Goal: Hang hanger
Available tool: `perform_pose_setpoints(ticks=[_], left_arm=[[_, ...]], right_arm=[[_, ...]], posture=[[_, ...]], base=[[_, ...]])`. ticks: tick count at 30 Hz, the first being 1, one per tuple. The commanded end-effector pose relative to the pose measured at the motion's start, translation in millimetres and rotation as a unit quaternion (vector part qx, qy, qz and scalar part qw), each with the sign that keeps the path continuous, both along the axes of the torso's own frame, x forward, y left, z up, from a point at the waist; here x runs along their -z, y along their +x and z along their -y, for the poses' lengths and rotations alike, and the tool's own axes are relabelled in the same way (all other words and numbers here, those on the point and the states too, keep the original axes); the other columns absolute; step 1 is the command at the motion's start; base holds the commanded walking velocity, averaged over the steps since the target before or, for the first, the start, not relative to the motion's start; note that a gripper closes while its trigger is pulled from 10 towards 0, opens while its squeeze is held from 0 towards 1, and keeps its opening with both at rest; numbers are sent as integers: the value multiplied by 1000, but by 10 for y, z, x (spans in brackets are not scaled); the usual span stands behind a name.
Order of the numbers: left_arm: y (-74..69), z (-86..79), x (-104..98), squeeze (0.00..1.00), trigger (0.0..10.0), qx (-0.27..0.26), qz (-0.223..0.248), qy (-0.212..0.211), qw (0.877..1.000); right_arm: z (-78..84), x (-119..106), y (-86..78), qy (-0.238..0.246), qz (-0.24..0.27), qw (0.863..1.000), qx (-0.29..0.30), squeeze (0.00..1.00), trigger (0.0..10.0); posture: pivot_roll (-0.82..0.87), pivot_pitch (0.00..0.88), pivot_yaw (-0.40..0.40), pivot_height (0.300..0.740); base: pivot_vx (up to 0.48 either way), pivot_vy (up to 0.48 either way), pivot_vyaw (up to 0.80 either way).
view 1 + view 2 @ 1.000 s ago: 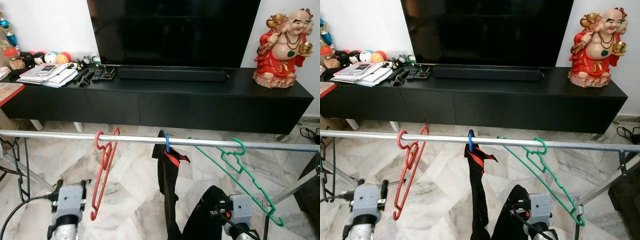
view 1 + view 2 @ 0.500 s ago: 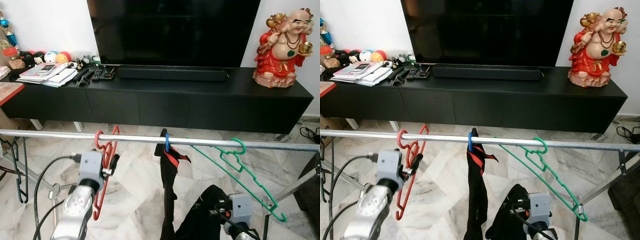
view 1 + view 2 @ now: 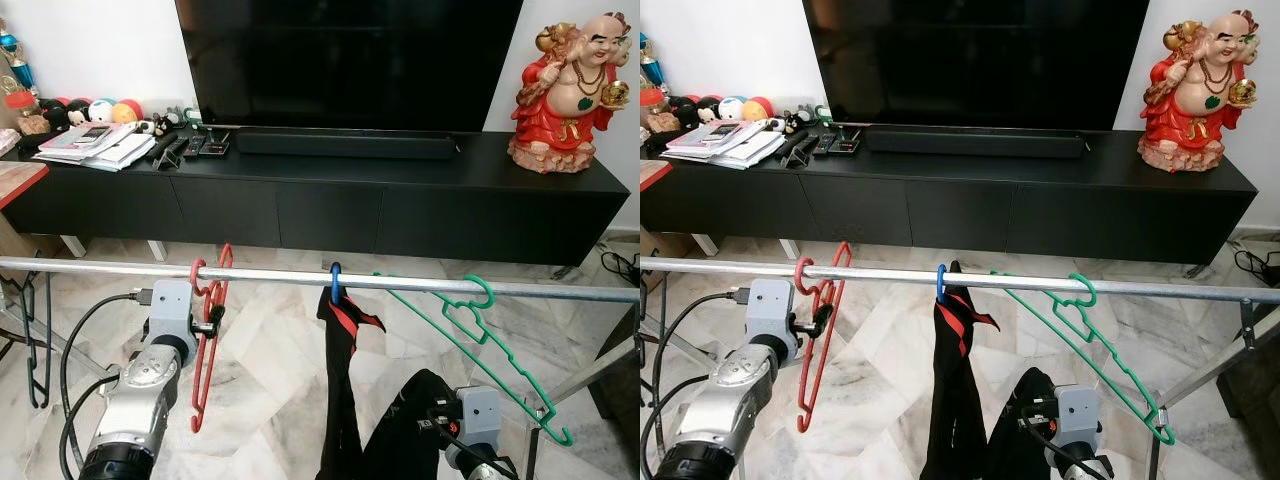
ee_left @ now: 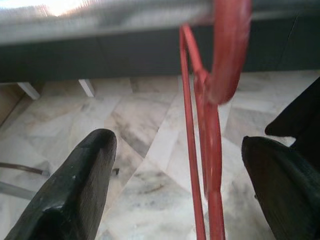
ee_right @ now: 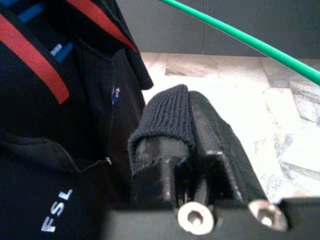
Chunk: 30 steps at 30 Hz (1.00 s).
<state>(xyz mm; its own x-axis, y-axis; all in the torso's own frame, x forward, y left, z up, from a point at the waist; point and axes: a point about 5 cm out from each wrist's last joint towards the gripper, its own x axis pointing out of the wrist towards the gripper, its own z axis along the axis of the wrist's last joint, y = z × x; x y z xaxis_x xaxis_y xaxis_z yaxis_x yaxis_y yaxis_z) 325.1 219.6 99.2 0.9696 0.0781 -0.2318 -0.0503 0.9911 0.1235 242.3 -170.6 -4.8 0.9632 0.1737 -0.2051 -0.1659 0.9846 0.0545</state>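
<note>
Since a moment ago my left gripper has risen to the red hanger, which already hooks over the rail toward its left end. My fingers are spread wide on either side of the hanger, not touching it, so I judge I am about to grasp it. My right gripper sits low with its fingers pressed together, holding the sleeve cuff of the black shirt on the blue hanger; the green hanger hangs further right. What comes next, I judge, is to move my left gripper further in and close it on the red hanger.
</note>
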Motion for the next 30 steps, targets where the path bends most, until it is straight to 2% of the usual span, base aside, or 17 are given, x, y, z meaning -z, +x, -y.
perform_pose_setpoints(ticks=[1, 6, 10, 13, 14, 15, 22, 30], left_arm=[[20, -9, -13, 0, 10000, 0, -4, -1, 1000], [60, 58, 63, 0, 10000, 0, -19, -4, 1000], [157, 94, 59, 0, 10000, -33, -29, -5, 999], [207, 166, 60, 0, 9804, -20, -27, -12, 999], [224, 187, 59, 0, 2824, -17, -27, -9, 999], [239, 203, 53, 0, 0, -15, -25, -9, 1000], [305, 258, 37, 0, 0, -21, -25, -9, 999], [279, 200, 101, 0, 0, -38, -39, 2, 999]], right_arm=[[-28, -57, 45, -2, 19, 1000, -5, 0, 10000], [-56, -76, 76, -1, 22, 1000, -8, 0, 10000], [-46, -78, 80, -4, 23, 1000, -8, 0, 10000], [-42, -78, 82, -5, 22, 1000, -8, 0, 10000], [-42, -77, 83, -6, 22, 1000, -8, 0, 10000], [-41, -78, 84, -6, 22, 1000, -8, 0, 10000], [-32, -76, 80, -9, 22, 1000, -9, 0, 10000], [-47, -61, 75, -11, 18, 1000, -16, 0, 10000]], posture=[[114, 52, 5, 740], [105, 50, 5, 740], [99, 47, 3, 740], [94, 45, 3, 740], [87, 45, 4, 740], [83, 45, 6, 740], [81, 44, 4, 740], [85, 45, 2, 740]], base=[[0, 0, 0], [0, 0, 0], [0, 0, 0], [0, 0, 0], [0, 0, 0], [0, 0, 0], [0, 0, 0], [0, 0, 0]])
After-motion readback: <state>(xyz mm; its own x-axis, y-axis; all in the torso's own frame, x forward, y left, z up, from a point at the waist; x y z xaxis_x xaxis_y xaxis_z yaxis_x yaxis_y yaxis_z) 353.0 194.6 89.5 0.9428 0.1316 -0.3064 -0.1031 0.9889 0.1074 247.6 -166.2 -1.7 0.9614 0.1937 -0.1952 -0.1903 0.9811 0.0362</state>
